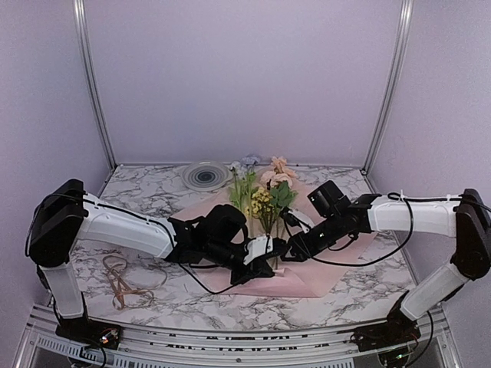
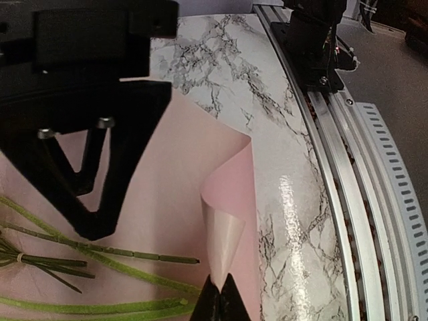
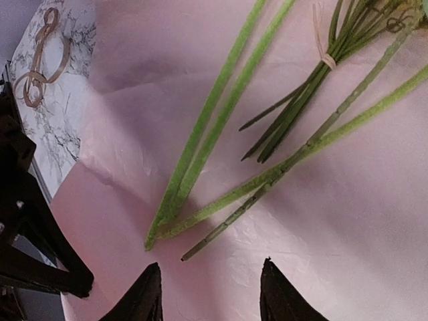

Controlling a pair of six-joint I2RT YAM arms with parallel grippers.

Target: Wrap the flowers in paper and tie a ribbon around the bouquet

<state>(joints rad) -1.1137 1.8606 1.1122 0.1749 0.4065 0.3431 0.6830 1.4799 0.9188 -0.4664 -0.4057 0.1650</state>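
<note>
**A:** What sits on the marble surface (image 1: 153,195)?

**B:** A large light-pink sheet of paper (image 1: 303,282) lies spread out on it. The flowers (image 1: 265,195) lie on the paper. Their pink, white and bluish blooms and a yellow sprig point toward the paper's far edge, and the long green stems (image 3: 200,147) run toward its near edge. A pale band (image 3: 328,61) binds several of the thinner stems.

**A:** And the left end effector?

**B:** The left end effector (image 2: 219,294) is clenched on the paper's edge. The pinched fold stands curled up off the surface, beside the stem ends.

**A:** The right one?

**B:** The right end effector (image 3: 210,291) is released, with its fingers apart, and hovers over the paper just short of the stem ends. It grasps nothing. The two end effectors are close together over the paper's near half.

**A:** Where is the ribbon?

**B:** The tan ribbon (image 1: 123,284) lies in loose loops on the surface, off the paper's left side and apart from it, below the left arm. A round grey ringed disc (image 1: 205,175) rests near the paper's far left corner.
</note>
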